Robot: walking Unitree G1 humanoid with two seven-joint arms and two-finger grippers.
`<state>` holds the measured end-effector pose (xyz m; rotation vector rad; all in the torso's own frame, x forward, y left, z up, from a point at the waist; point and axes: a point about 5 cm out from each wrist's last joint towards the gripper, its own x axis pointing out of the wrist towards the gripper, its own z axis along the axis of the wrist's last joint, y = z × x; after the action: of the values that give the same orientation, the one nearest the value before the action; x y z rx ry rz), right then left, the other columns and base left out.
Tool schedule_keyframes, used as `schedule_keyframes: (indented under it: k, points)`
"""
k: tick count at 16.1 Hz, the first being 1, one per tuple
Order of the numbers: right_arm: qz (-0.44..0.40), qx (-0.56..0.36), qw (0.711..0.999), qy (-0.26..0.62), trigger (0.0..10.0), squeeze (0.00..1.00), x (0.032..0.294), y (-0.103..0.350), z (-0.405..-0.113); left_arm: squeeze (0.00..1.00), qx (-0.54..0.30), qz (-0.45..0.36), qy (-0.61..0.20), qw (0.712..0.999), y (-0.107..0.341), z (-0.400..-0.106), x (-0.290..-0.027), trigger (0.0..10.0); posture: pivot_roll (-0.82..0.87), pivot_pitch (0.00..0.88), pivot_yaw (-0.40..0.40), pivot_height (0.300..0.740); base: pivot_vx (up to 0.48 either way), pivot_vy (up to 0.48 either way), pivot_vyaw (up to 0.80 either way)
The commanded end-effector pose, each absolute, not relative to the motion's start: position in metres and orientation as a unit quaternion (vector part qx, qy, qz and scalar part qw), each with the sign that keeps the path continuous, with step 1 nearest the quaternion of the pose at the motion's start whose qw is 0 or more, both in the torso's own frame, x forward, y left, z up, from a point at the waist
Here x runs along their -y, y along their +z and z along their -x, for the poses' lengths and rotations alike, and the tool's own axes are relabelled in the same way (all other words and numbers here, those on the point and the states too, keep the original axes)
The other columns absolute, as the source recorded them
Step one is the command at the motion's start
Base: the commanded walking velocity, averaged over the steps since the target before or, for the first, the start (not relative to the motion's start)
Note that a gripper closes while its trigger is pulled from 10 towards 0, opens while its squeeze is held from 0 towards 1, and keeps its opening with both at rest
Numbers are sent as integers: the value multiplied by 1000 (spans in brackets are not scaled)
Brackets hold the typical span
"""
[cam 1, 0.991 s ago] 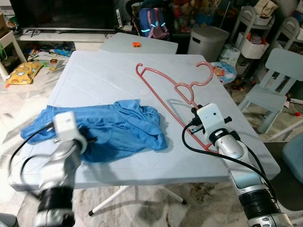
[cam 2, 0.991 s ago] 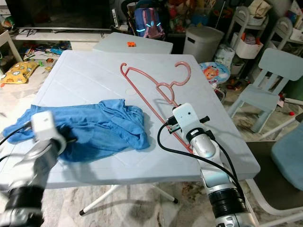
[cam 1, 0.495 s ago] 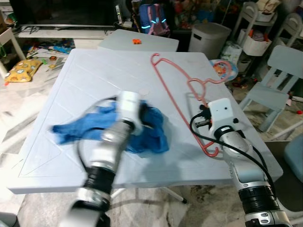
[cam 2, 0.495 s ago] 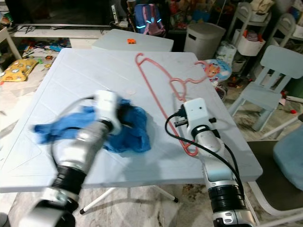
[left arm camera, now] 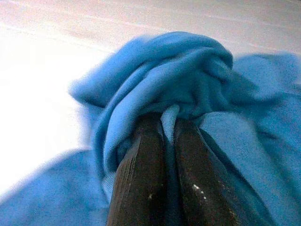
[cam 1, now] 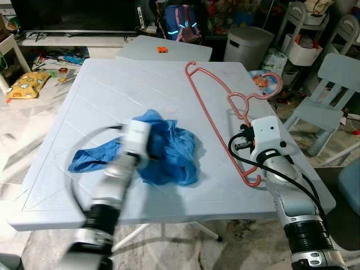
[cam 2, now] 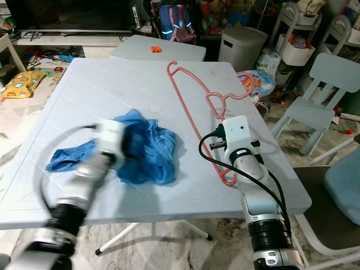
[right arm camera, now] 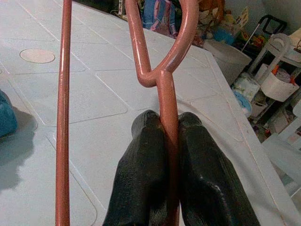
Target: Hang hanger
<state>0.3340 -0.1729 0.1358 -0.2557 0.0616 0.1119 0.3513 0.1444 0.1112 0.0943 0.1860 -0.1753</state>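
A pink plastic hanger [cam 1: 207, 109] lies along the right side of the pale blue table [cam 1: 101, 90], its hook end toward the far right edge. My right gripper [cam 1: 241, 144] is shut on the hanger's shoulder, the bar pinched between both fingers [right arm camera: 146, 155]. A blue cloth [cam 1: 171, 152] sits bunched near the table's middle. My left gripper [left arm camera: 168, 121] is shut on a fold of the cloth [left arm camera: 188, 70], with its fingertips buried in the fabric. The left arm [cam 1: 121, 169] is blurred by motion.
A smaller table [cam 1: 185, 52] with an orange object [cam 1: 162, 50] stands behind. A grey bin [cam 1: 246, 48] and a pale blue chair [cam 1: 329, 95] are at the right, with shelves beyond them. Toys and a yellow cushion [cam 1: 25, 84] lie on the floor at the left.
My left gripper dragged the blue cloth from the table's left toward the middle, bunching it up. The hanger, held by my right gripper, swung to lie more along the right side.
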Motion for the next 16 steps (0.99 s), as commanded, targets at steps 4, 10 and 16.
schedule_keyframes:
  k: [4,10,16]
  points:
    - [124,-44,990,50,10000,0,177,132,-334,1000,-33,-49,-46,997,129,-340,-167,10000,-97,0,-67,740,0,0,0]
    - [97,-44,991,81,10000,0,168,130,-331,1000,49,2,-55,997,139,-277,-157,10000,-67,0,-62,740,0,0,0]
    - [166,-24,986,26,10000,0,188,136,-329,1000,39,13,-40,998,134,-249,-144,10000,-76,0,-67,740,0,0,0]
